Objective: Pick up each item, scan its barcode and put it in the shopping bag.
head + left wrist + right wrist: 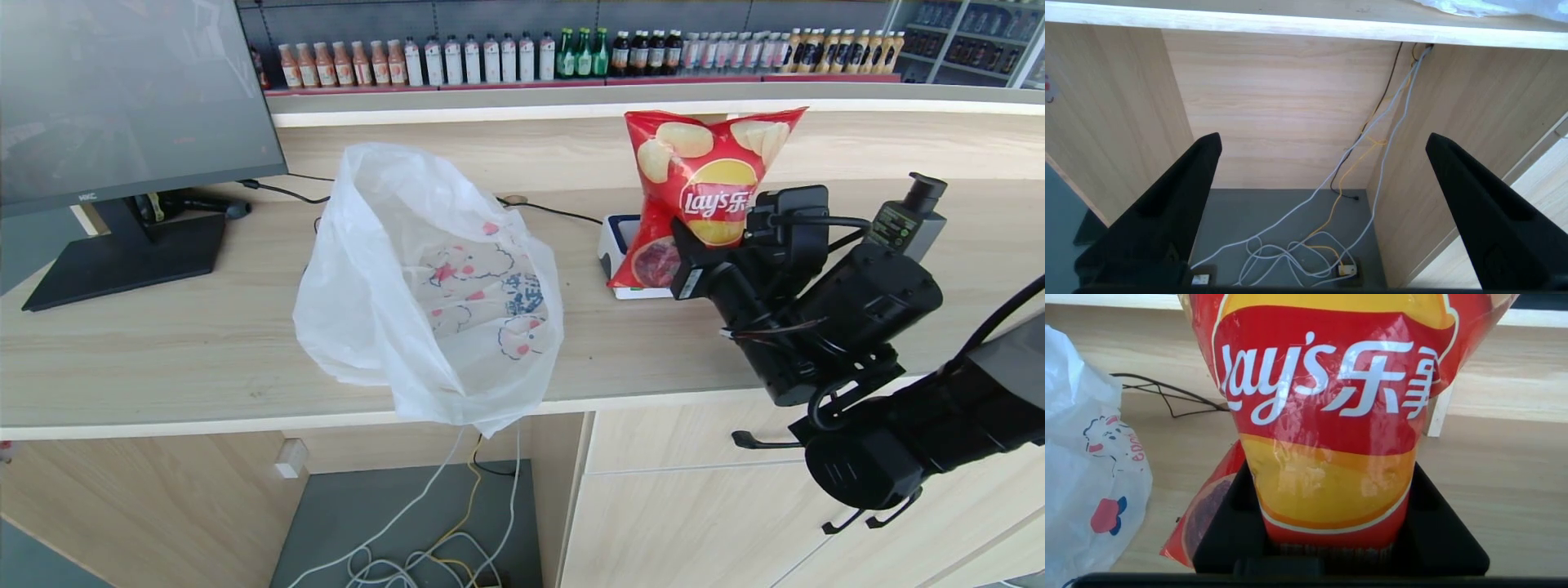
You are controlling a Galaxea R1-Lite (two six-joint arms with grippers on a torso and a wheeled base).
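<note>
A red and yellow chip bag [710, 188] stands upright, its lower part clamped in my right gripper [692, 265], which is shut on it. The bag hangs just in front of a small white and blue scanner box [614, 245] on the wooden counter [204, 327]. In the right wrist view the chip bag [1331, 416] sits between the black fingers [1221, 527] of the right gripper [1331, 539]. A white plastic shopping bag [433, 278] with a cartoon print stands open at the counter's middle, also seen at the edge [1086, 482]. My left gripper [1323, 140] is open in front of the counter.
A monitor [122, 98] on a black stand occupies the counter's left, with a black handheld device [192, 204] behind it. Cables [1323, 237] lie in the recess under the counter. A raised ledge and a shelf of bottles [571, 53] run along the back.
</note>
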